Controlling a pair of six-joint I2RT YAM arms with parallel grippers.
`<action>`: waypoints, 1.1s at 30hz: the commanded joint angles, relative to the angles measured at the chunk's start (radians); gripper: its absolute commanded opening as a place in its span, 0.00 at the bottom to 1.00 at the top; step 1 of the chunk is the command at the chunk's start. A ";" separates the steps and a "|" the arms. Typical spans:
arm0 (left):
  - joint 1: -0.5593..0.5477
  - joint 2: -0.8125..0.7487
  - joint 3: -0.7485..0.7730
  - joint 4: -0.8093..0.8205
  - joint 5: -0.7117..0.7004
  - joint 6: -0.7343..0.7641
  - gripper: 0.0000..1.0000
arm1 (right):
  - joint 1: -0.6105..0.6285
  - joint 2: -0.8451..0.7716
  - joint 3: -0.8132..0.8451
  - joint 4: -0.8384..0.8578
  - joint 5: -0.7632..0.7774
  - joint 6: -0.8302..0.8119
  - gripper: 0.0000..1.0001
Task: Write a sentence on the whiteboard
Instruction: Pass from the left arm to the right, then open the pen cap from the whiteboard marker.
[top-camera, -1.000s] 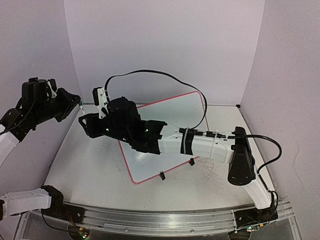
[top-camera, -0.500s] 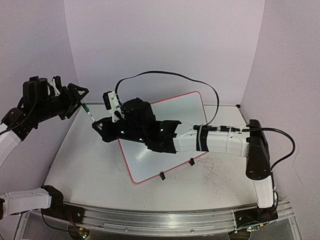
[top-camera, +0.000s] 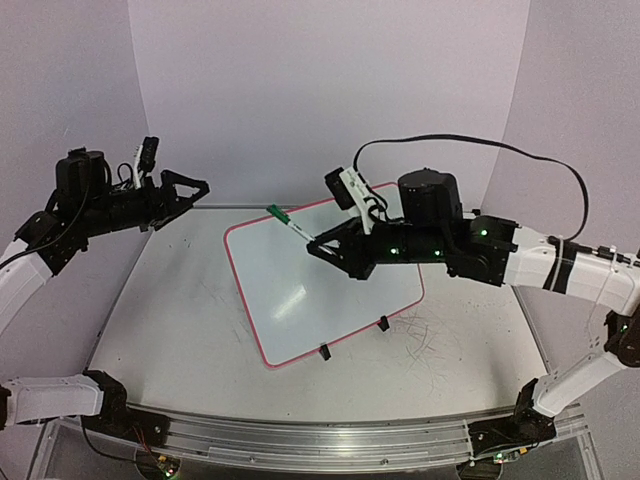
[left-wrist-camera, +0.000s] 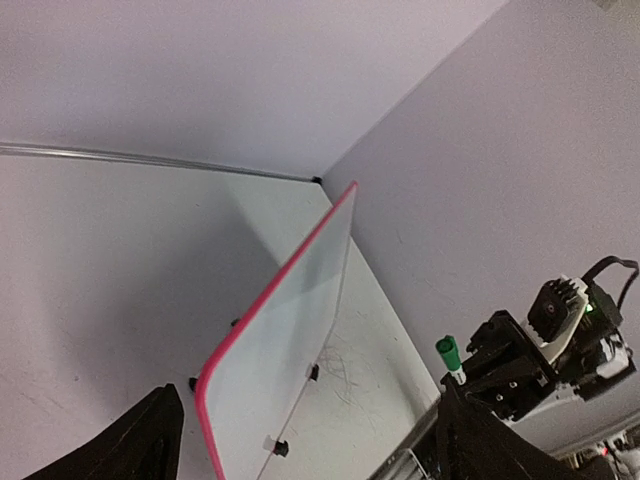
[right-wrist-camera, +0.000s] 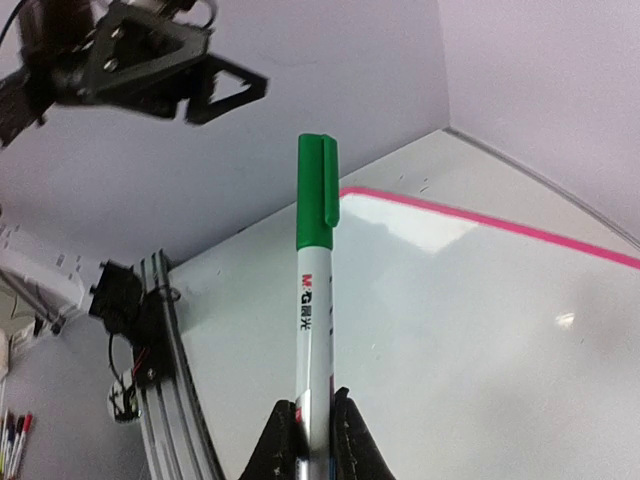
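The whiteboard (top-camera: 310, 290), glossy white with a red-pink rim, rests on the table on two black clip feet. No sentence shows on its face. My right gripper (top-camera: 316, 246) hovers over the board's far part, shut on a white marker with a green cap (top-camera: 284, 218). In the right wrist view the marker (right-wrist-camera: 314, 280) stands up between the pads (right-wrist-camera: 281, 440), cap end away from the jaws, above the board (right-wrist-camera: 480, 310). My left gripper (top-camera: 190, 200) is open and empty at the far left, off the board. Its wrist view shows the board (left-wrist-camera: 285, 330) nearly edge-on and the marker's cap (left-wrist-camera: 447, 351).
Old pen scribbles (top-camera: 425, 340) mark the table right of the board's near edge. Purple walls close in the back and both sides. A metal rail (top-camera: 330, 440) carrying the arm bases runs along the near edge. The right arm's cable (top-camera: 470, 150) loops above it.
The left gripper opened and let go of the marker, which passed to the right gripper. The right arm then swung right, carrying the marker over the board's far part.
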 joint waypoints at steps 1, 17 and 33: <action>-0.013 0.070 -0.004 0.109 0.364 0.096 0.90 | 0.013 -0.090 -0.060 -0.127 -0.127 -0.164 0.00; -0.312 0.262 0.003 0.155 0.503 0.134 0.85 | 0.013 -0.071 -0.008 -0.210 -0.199 -0.199 0.00; -0.373 0.363 0.046 0.175 0.534 0.121 0.38 | 0.014 -0.053 0.007 -0.243 -0.218 -0.210 0.00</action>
